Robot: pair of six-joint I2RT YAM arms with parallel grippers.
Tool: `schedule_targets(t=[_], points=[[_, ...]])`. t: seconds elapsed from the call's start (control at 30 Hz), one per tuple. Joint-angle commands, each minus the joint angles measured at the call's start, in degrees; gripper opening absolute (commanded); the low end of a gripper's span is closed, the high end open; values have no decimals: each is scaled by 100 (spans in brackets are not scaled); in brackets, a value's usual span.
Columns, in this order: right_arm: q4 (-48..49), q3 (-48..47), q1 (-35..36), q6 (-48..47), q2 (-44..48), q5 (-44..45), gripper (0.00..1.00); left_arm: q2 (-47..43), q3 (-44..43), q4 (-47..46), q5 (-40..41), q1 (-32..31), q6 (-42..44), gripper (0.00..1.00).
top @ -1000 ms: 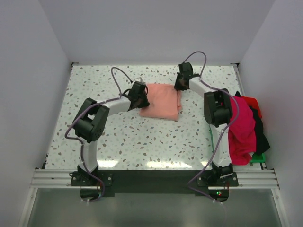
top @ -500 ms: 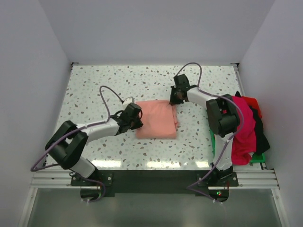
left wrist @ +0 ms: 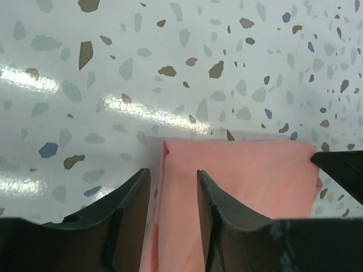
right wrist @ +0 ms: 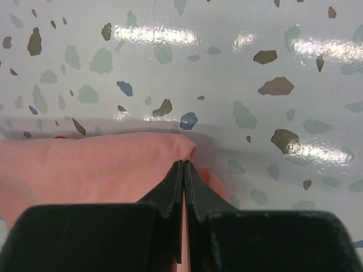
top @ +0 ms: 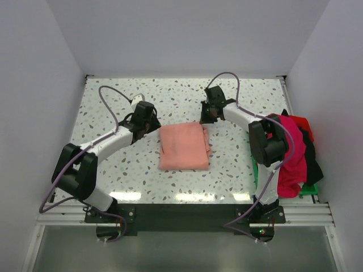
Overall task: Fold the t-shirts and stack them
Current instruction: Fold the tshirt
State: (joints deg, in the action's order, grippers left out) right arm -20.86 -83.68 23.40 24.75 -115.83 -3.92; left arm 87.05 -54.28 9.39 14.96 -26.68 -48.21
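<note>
I've got the salmon-pink shirt [top: 182, 146] in the middle of the speckled table [top: 170, 187]. It's folded down to a neat, upright rectangle. The surface is smooth, the long sides run fairly straight, and a little cloth bulges out on the right edge near the lower corner. On the left wrist camera I can see layered edges at its near corner, so it's more than one thickness.

My left gripper [top: 152, 126] sits just beside the shirt's far left corner. From above it looks clear of the cloth. Its fingers [left wrist: 127, 209] stand a modest way apart, nothing is clamped between them, and the pink edge shows through the gap.

My right gripper [top: 204, 118] is at the far right corner. On its own camera the two fingers [right wrist: 170, 192] are pressed tight together, and the tips sit right over the rounded corner of the fold. I can't tell whether any thread of fabric is caught in there.

Over at the right edge of the table is the green tray [top: 310, 190]. Only a corner and a thin strip of it show, because it's buried under loose, unfolded shirts. A magenta shirt [top: 292, 153] drapes over the top and hangs towards me. A red shirt [top: 302, 122] peeks out at the far end. A black shirt [top: 313, 164] spills along the outer side. The right arm's upper link crosses in front of the heap.
</note>
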Motion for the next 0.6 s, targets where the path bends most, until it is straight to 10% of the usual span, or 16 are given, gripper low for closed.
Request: schedule_targets(t=[0.0,0.57], points=[[-146,-280,-11,-120,333,-38,0,514,-582,-156,-283,92,443,44],[-190,-289,-2,-120,430,14,0,1631,-1321,36,-731,136,408,42]])
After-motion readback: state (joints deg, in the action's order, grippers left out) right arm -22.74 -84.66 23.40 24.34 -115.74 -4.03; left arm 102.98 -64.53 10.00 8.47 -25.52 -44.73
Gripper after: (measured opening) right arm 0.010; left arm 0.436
